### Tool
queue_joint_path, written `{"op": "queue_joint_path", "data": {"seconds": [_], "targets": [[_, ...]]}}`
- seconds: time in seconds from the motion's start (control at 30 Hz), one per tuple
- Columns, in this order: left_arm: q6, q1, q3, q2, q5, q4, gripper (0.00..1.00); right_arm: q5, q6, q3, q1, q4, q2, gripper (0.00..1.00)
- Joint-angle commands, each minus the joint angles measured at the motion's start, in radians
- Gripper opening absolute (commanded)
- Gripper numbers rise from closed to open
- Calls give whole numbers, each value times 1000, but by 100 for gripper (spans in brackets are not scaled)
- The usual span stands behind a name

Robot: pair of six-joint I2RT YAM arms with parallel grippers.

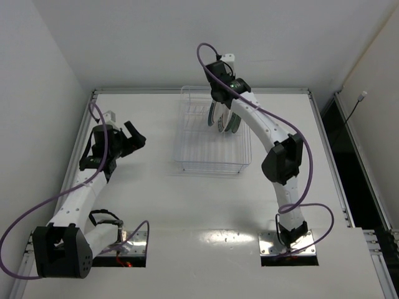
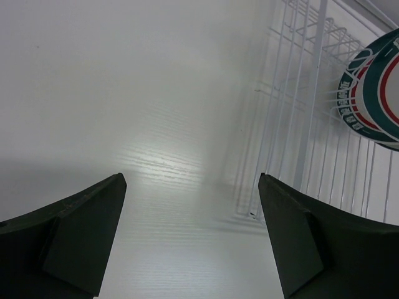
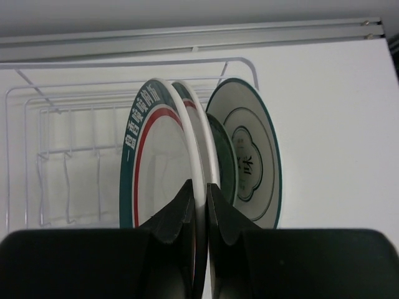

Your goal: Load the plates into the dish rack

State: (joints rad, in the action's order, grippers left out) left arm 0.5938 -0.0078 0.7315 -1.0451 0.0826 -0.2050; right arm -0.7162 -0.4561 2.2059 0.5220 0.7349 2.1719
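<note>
The clear dish rack [image 1: 212, 146] stands at the middle back of the table. Several plates [image 1: 225, 121] stand upright in its far end. In the right wrist view they are, left to right, the white plate with red ring and green rim [image 3: 156, 162], a white plate [image 3: 202, 143], the small teal patterned plate [image 3: 225, 162] and the small white teal-rimmed plate [image 3: 249, 156]. My right gripper [image 3: 199, 187] is over them [image 1: 219, 111], shut on the red-ringed plate's rim. My left gripper [image 1: 134, 138] is open and empty left of the rack, above bare table [image 2: 192, 180].
The left wrist view shows the rack's near wall [image 2: 299, 93] and the red-ringed plate [image 2: 374, 93] behind it. A raised rail [image 3: 187, 40] runs along the table's back edge just beyond the rack. White walls close in the left and back.
</note>
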Motion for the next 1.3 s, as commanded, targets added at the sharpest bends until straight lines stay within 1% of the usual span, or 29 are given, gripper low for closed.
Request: {"op": "queue_joint_path", "data": {"seconds": [0.0,0.07,0.17,0.33,0.43,0.6,0.77,0.93,1.07,1.1,1.27], "targets": [[-31,-8,14,-7,-4,59,86,-137,63,83,18,-14,-27,0],[-31,-8,14,-16,-4,49,86,-158,98,69,18,-37,-49,0],[-31,-8,14,-7,-4,49,86,-169,157,-3,41,-132,-84,0],[-31,-8,14,-7,-4,49,86,-201,203,-100,69,-215,-129,0],[-31,-8,14,-7,6,49,86,-224,243,-89,78,-236,-120,0],[-31,-8,14,-16,16,58,86,-233,252,-68,87,-206,-87,0],[-31,-8,14,-16,16,58,86,-255,293,-132,96,-301,-159,0],[-31,-8,14,-16,16,58,86,-255,293,-141,96,-301,-169,0],[-31,-8,14,-16,16,58,86,-266,283,-121,87,-275,-118,0],[-31,-8,14,-16,16,58,86,-238,283,-108,87,-266,-94,0],[-31,-8,14,-16,16,58,86,-238,274,-52,87,-212,-18,0]]}}
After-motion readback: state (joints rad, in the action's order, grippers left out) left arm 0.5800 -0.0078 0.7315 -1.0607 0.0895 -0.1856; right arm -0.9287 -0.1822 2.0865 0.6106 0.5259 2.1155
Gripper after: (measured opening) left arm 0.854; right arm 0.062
